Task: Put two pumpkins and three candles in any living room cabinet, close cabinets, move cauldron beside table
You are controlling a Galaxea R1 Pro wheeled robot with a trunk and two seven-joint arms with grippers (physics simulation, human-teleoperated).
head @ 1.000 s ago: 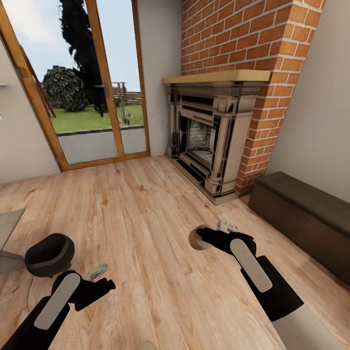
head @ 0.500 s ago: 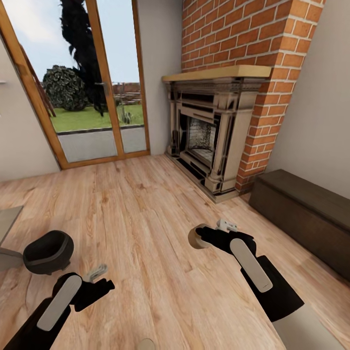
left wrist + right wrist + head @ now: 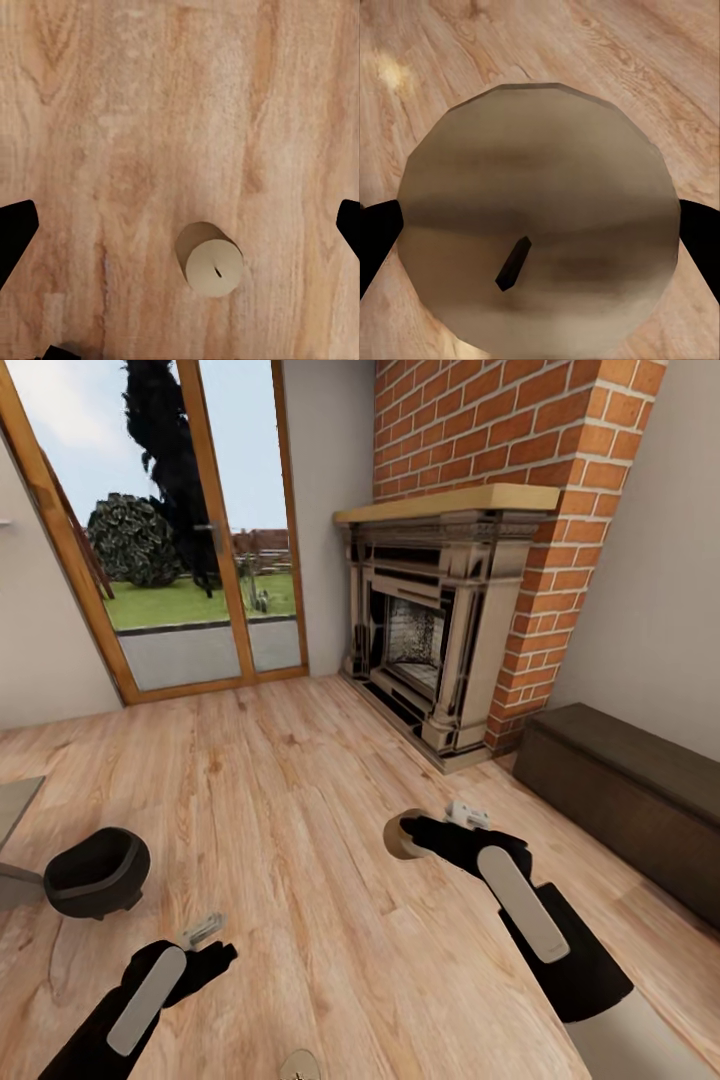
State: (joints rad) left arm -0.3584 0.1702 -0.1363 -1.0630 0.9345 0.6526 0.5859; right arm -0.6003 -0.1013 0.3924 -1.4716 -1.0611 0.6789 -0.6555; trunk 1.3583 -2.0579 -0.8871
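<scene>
Cauldron [image 3: 96, 873] sits on the floor [image 3: 300, 780] at left; fireplace [image 3: 440, 630] ahead, cabinet [image 3: 630, 800] to its right.

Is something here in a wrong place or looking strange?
Yes. One candle stands on the bare floor below the left hand, and a black cauldron sits on the floor too. The right hand grips another candle.

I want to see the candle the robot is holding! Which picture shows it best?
The right wrist view: the held candle looms close, wick visible, between the fingers. The head view shows just its edge.
</scene>
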